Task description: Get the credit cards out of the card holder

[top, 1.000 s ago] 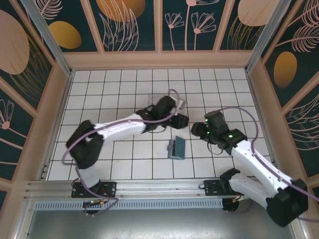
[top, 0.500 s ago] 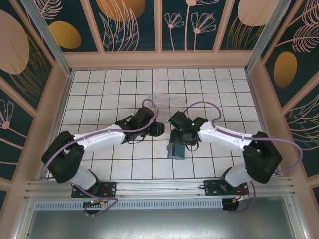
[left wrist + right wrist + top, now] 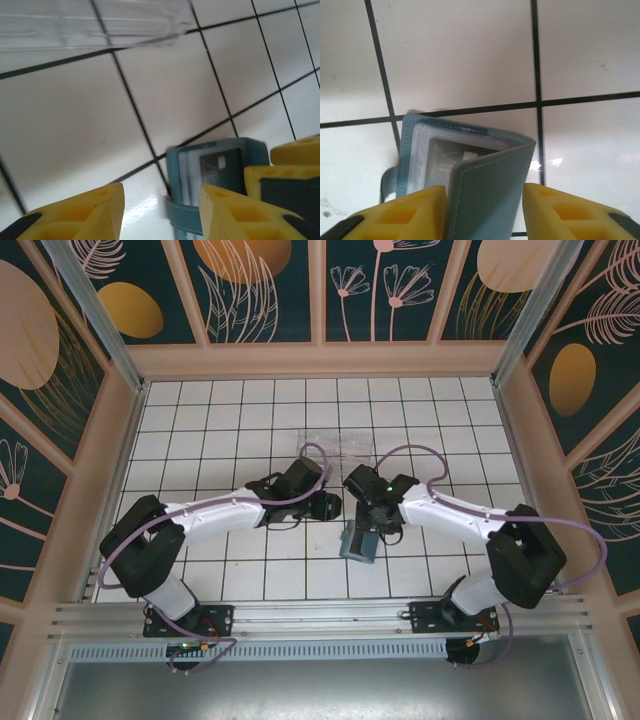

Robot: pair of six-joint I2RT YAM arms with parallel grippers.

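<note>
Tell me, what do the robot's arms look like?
Both the left arm and right arm are white tubes with chunky black joints and looping purple cables. A tiny green light glows on the right one. The left gripper and right gripper have blocky yellow fingers.

The holder [image 3: 358,545] stands part-open on the table [image 3: 230,420], towards the front, with a card [image 3: 220,165] in its pocket. The tray [image 3: 340,443] lies well behind it. The left gripper [image 3: 330,506] is just left of the holder. One flap sits between the right gripper's [image 3: 367,532] fingers.
</note>
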